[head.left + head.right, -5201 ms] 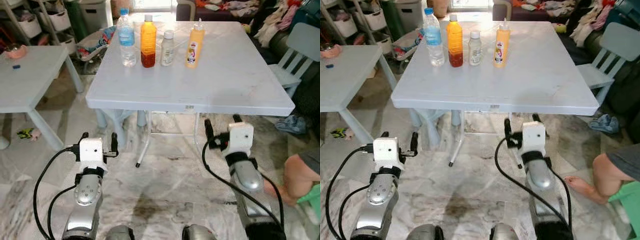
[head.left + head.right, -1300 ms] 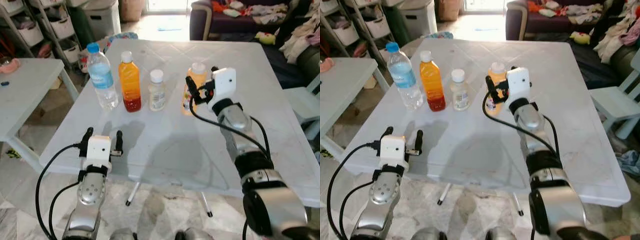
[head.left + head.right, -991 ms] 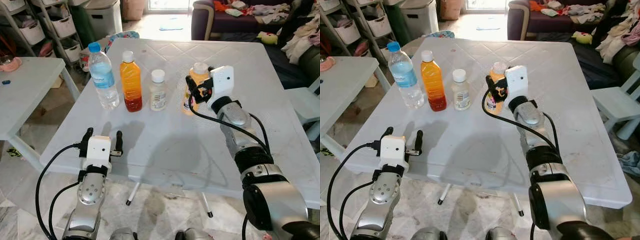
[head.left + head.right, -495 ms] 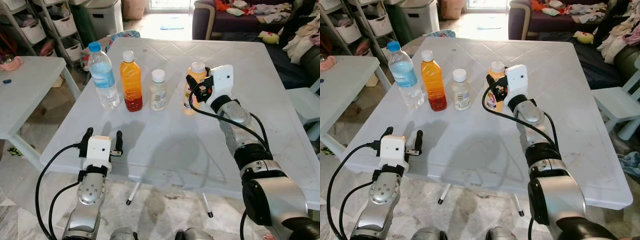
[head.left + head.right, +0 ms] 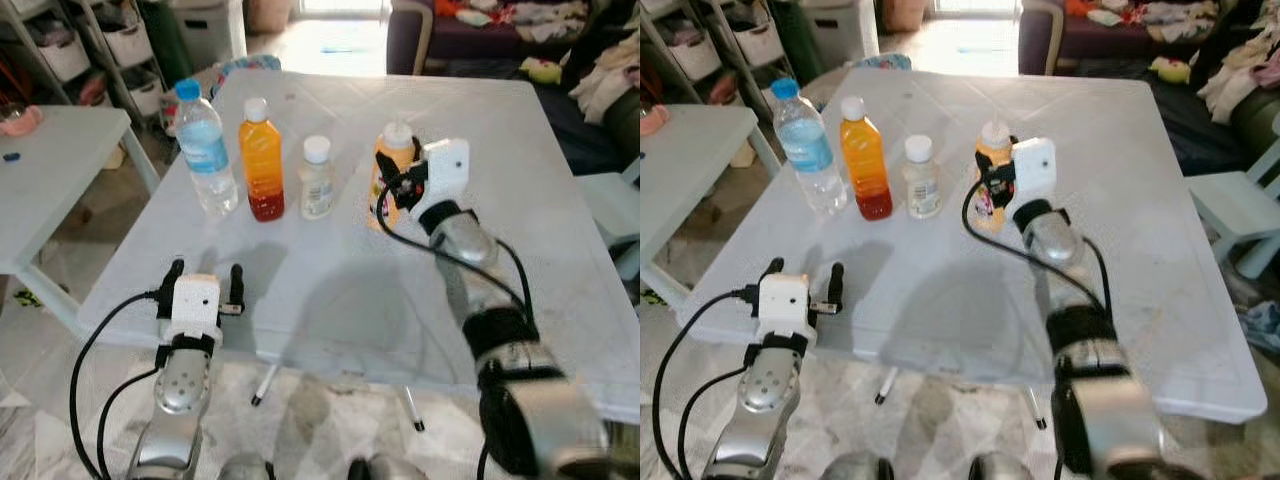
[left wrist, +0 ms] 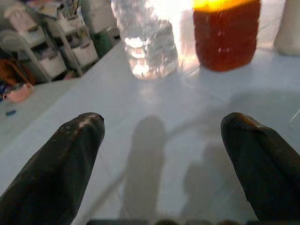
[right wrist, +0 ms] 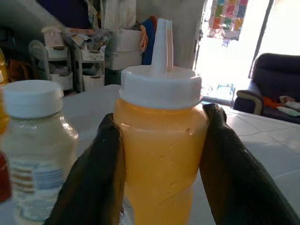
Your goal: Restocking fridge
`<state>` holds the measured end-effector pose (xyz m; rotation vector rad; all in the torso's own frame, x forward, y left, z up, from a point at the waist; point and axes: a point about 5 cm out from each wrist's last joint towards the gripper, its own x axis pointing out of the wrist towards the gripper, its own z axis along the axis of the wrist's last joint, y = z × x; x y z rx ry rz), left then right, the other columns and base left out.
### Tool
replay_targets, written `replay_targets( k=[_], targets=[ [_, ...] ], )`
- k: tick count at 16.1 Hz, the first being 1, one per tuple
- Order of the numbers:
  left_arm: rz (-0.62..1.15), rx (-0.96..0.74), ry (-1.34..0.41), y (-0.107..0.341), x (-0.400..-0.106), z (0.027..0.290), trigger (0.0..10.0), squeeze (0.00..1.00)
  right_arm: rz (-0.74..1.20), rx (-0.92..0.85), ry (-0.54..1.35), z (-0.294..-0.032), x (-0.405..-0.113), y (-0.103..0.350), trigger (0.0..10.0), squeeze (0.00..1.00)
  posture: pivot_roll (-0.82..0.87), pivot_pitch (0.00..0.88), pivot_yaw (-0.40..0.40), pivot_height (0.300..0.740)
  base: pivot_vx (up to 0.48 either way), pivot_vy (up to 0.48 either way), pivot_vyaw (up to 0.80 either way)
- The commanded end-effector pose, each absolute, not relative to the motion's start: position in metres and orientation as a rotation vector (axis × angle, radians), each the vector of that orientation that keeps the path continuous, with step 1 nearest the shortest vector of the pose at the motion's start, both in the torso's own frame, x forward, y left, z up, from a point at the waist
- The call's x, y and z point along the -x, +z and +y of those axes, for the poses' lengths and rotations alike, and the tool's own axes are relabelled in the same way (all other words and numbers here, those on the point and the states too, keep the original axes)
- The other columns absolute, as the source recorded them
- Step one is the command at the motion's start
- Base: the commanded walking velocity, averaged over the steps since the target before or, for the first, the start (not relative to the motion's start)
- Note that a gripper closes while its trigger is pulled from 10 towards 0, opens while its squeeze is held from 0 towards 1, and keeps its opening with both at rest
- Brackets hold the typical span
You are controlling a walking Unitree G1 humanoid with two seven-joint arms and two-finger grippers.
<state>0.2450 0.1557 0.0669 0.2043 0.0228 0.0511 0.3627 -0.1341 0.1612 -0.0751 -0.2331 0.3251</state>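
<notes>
The right hand [image 5: 992,190] is clamped on the yellow squeeze bottle [image 7: 159,154] at the far worktop [image 5: 560,280], left hand [image 5: 203,282] apart and idle; a tilted lift could topple the neighbouring small bottle [image 5: 316,180].

You see a square white plastic table [image 5: 330,290] at centre, marble-patterned floor [image 5: 60,390] below, dark purple sofa [image 5: 420,30] upper right, white shelving [image 5: 80,50] upper left.

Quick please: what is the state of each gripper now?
Left gripper: open, holding nothing.
Right gripper: jaws closed around the yellow squeeze bottle.
</notes>
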Motion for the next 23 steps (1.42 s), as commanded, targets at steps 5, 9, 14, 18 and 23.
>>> replay_targets(
  k=[5,9,14,18,23],
  targets=[
    [0.054,-0.199,0.085,0.064,-0.239,0.161,10.0,0.0,-0.38,0.05,0.234,-0.126,-0.324,0.173,0.0,0.0,0.07,0.071,0.034,0.74,0.0,0.0,0.0],
    [0.063,-0.198,0.107,0.062,-0.241,0.163,10.0,0.0,-0.356,-0.021,0.294,-0.115,-0.302,0.172,1.0,0.0,0.06,0.054,0.034,0.74,0.0,0.0,0.0],
    [0.072,-0.189,0.146,0.061,-0.245,0.163,10.0,0.0,-0.265,-0.01,0.361,-0.113,-0.288,0.152,10.0,0.0,0.05,0.014,0.032,0.74,-0.189,0.0,0.0],
    [0.067,-0.19,0.145,0.061,-0.249,0.161,10.0,0.0,-0.215,0.005,0.352,-0.119,-0.288,0.143,10.0,0.0,0.04,0.0,0.036,0.74,-0.362,0.0,0.0],
    [0.077,-0.179,0.148,0.057,-0.251,0.159,10.0,0.0,-0.137,0.036,0.27,-0.13,-0.296,0.128,10.0,0.0,0.03,0.0,0.033,0.74,-0.367,0.0,0.0]
  ],
)
